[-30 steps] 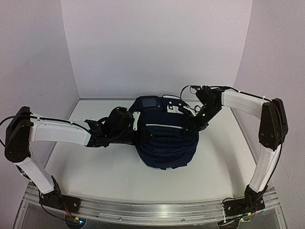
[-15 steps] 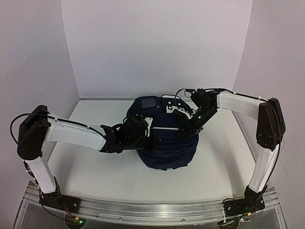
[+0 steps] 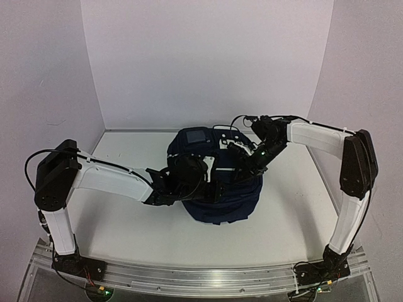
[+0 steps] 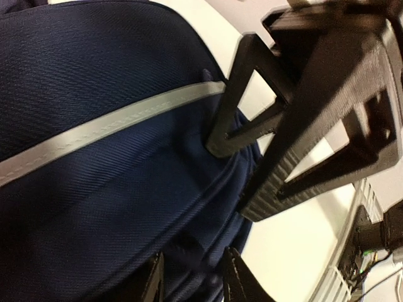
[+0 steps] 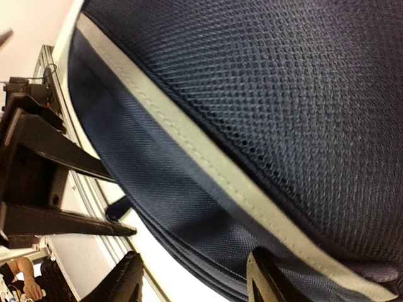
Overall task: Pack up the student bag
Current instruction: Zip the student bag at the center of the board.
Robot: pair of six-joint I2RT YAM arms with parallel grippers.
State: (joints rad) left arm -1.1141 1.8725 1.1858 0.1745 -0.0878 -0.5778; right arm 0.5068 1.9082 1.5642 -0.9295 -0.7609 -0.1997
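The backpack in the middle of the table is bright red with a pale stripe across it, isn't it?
Not quite. The backpack is dark navy, not bright red, as the top external view shows. It does lie in the middle of the table, with a pale stripe across it.

Premises assessed as a robotics laboratory test cell, not a domestic or commercial room. A white table (image 3: 126,233) is boxed in by plain pale panels (image 3: 208,63) behind it and on both its sides. Along the table's near edge runs an aluminium rail (image 3: 201,277) carrying two bolted robot arms (image 3: 107,179), with exposed wiring (image 3: 91,282) at their bases.
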